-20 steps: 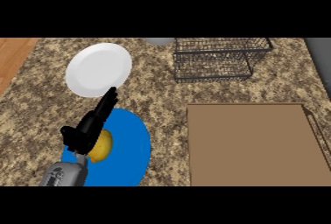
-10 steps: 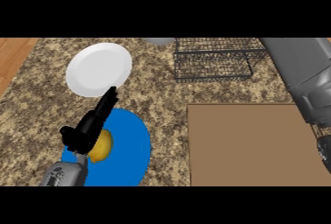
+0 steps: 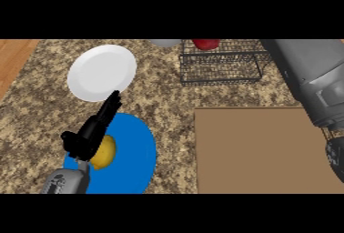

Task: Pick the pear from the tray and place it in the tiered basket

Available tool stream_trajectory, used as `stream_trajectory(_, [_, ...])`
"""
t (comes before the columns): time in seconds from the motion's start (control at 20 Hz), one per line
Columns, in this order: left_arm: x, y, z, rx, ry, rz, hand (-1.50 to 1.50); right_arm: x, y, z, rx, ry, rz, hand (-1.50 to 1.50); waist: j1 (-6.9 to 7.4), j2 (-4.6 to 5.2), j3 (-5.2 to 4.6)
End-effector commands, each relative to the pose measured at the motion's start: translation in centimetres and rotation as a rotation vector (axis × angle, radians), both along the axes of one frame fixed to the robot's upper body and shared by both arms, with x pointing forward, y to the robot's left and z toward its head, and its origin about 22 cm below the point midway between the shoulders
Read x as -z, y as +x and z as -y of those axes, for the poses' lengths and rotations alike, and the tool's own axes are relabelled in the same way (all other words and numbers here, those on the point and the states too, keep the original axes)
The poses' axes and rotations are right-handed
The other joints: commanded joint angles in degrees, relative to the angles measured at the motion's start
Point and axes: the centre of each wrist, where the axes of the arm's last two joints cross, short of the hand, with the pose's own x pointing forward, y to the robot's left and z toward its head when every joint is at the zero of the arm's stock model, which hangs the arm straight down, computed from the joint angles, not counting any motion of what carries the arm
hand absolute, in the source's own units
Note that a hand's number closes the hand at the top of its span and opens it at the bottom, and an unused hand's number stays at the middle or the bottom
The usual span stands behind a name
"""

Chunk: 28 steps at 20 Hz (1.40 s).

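Observation:
The yellow pear [image 3: 105, 154] lies on the round blue tray [image 3: 136, 150] at the lower left. My left hand [image 3: 91, 132] hangs over the pear's left side with its fingers straight and pointing up toward the white plate; it is open and partly hides the pear. The black wire tiered basket [image 3: 222, 63] stands at the back, right of centre. My right forearm [image 3: 312, 77] comes down the right edge, and only a dark part of the right hand [image 3: 335, 155] shows at the border.
A white plate [image 3: 101, 73] lies at the back left, just beyond my left fingertips. A brown board [image 3: 262, 150] covers the counter at the lower right. A red object [image 3: 205, 44] sits at the basket's top edge.
My right forearm has come into view along the right edge and now reaches further in. The left hand and the pear have stayed where they were.

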Motion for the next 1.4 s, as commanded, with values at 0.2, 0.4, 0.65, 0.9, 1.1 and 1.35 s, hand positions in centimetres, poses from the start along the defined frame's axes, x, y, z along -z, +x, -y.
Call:
stream_trajectory(0.2, [-0.5,0.0,0.1,0.017,-0.001,-0.01,0.0,-1.6,0.0,1.2,0.144,0.165,0.013,-1.5,0.01,0.11,-0.11])
stream_trajectory(0.4, [0.7,-0.7,1.0,-0.002,-0.001,-0.009,0.0,-3.1,-0.1,4.1,0.341,0.144,0.172,-1.5,-0.74,-0.06,-0.13])
stream_trajectory(0.65, [0.6,-1.3,0.6,-0.013,-0.007,-0.012,0.0,-3.6,-0.9,11.2,0.609,0.147,0.349,-1.5,-0.2,0.22,-0.07])
stream_trajectory(0.9, [0.6,-0.9,0.6,0.007,-0.012,-0.026,0.0,-3.1,-2.9,19.4,0.699,0.309,0.442,-1.5,-0.23,0.59,0.03])
stream_trajectory(1.1, [0.6,-0.5,0.1,-0.012,-0.015,-0.019,0.0,-3.8,-6.0,26.3,0.718,0.382,0.467,-1.5,-0.45,0.66,0.06])
stream_trajectory(1.35, [-0.4,0.5,0.6,-0.011,-0.013,0.007,0.0,-2.0,-10.1,33.0,0.682,0.327,0.448,-1.5,-0.19,1.17,0.18])
